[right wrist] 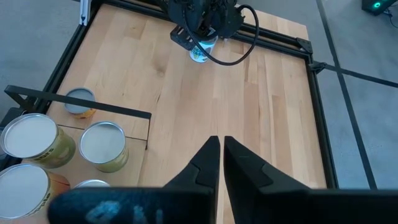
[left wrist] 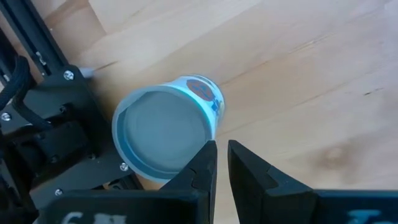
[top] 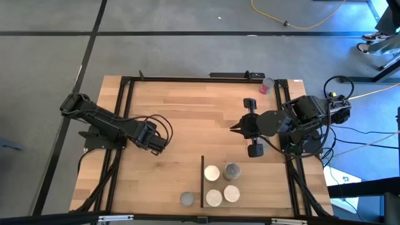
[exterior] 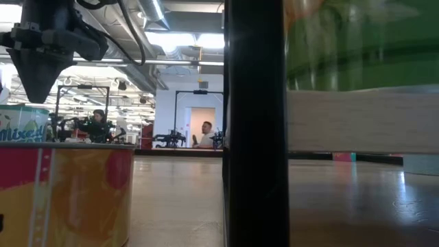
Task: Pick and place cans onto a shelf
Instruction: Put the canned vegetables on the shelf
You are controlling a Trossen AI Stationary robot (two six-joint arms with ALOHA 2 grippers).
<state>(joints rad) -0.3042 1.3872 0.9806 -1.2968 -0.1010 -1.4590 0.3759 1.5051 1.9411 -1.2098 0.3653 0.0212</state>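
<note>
A can (left wrist: 165, 134) with a silver top and white-blue sides stands upright on the table beside the left black frame rail. My left gripper (left wrist: 222, 155) points down over its rim, fingers shut; the low view shows the tips (exterior: 34, 97) just above the can's top (exterior: 20, 123). My right gripper (right wrist: 217, 149) hangs shut and bare above the table's middle (top: 240, 128). Several cans (top: 222, 184) stand on the shelf (top: 247, 187), right of its black strip (top: 202, 181). One grey-topped can (top: 187, 199) stands left of the strip. My left gripper's shut fingers (left wrist: 205, 158) come from above, pointing down, at the near part of the can's top rim (left wrist: 193, 163). Whether they touch the rim I cannot tell. The can stands upright on the table.
A small reddish can (top: 265, 86) sits at the far right corner. Black frame rails (top: 128, 112) run along the table's left, far and right sides. Bare wood (top: 194, 119) lies between the two arms. People sit in the room beyond the table (exterior: 206, 134).
</note>
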